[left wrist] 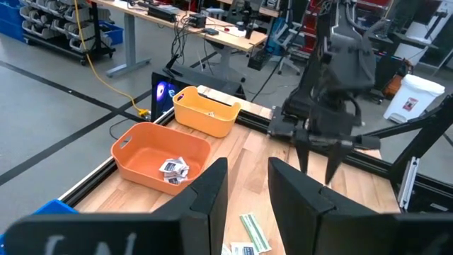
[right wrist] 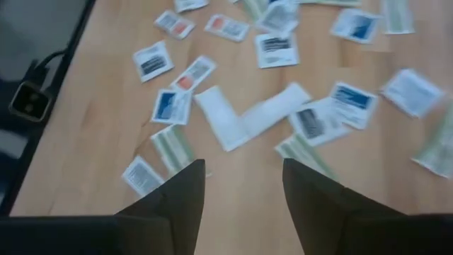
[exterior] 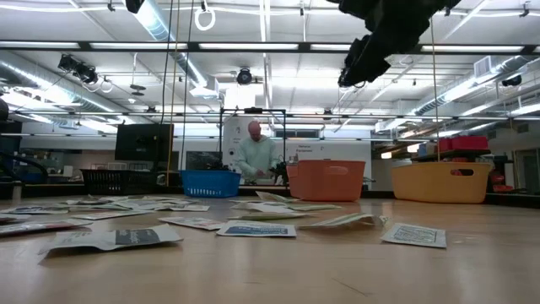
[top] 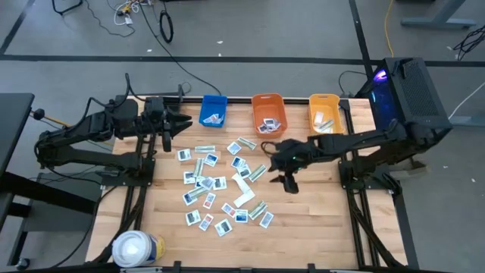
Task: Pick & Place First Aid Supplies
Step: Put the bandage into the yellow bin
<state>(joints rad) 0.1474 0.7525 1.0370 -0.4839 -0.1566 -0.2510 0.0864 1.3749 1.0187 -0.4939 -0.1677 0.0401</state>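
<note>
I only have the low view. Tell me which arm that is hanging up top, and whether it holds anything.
Observer: It is the right arm; its right gripper hangs over the right edge of the scattered packets, fingers apart, nothing between them.
Operator: Report the left one.
Observer: The left gripper waits at the table's far left edge, beside the blue bin, fingers apart and empty.
Operator: Say what the bins hold; I see only their walls.
Observer: The orange bin holds several packets, the blue bin a few, and the yellow bin a couple of pale strips.
Operator: Name what lies directly ahead of the right gripper.
Observer: Two long white packets lying in a V.
</note>
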